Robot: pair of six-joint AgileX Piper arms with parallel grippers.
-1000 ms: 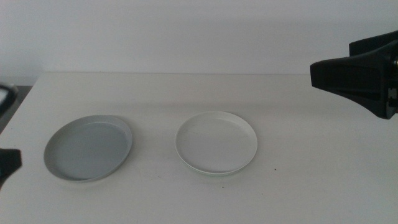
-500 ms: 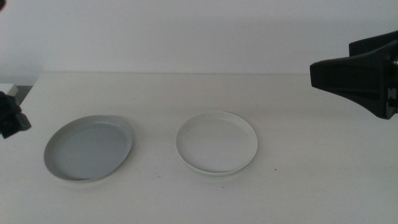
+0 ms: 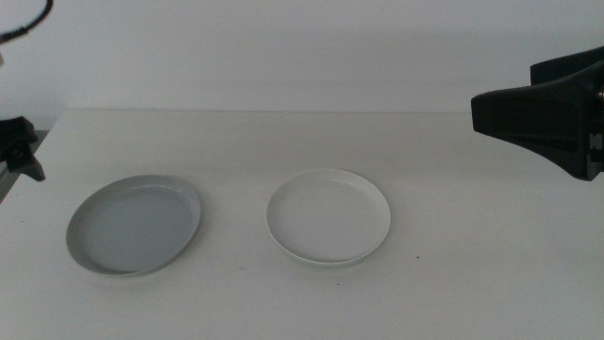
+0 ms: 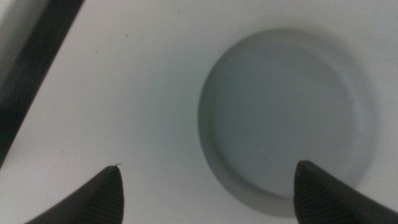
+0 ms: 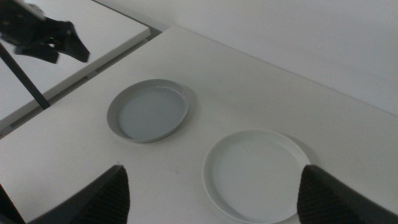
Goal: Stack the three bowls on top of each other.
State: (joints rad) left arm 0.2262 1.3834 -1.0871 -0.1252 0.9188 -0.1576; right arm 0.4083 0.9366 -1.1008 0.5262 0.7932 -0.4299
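A light grey bowl [image 3: 135, 225] lies on the white table at the left; it also shows in the left wrist view [image 4: 286, 118] and the right wrist view [image 5: 149, 110]. A white bowl [image 3: 328, 215] lies at the middle, with a second rim showing under its near edge; it also shows in the right wrist view [image 5: 256, 175]. No separate mint green bowl is in view. My left gripper [image 3: 24, 156] hovers at the table's left edge, open and empty [image 4: 208, 190], left of the grey bowl. My right gripper [image 3: 533, 113] waits high at the right, open and empty [image 5: 211, 199].
The table's left edge [image 4: 37, 68] with a dark gap beyond it runs close to the grey bowl. A white wall stands behind the table. The left arm also shows in the right wrist view [image 5: 46, 37].
My left gripper has moved from the picture's bottom left corner to farther back along the left edge. The bowls and the right arm have not moved.
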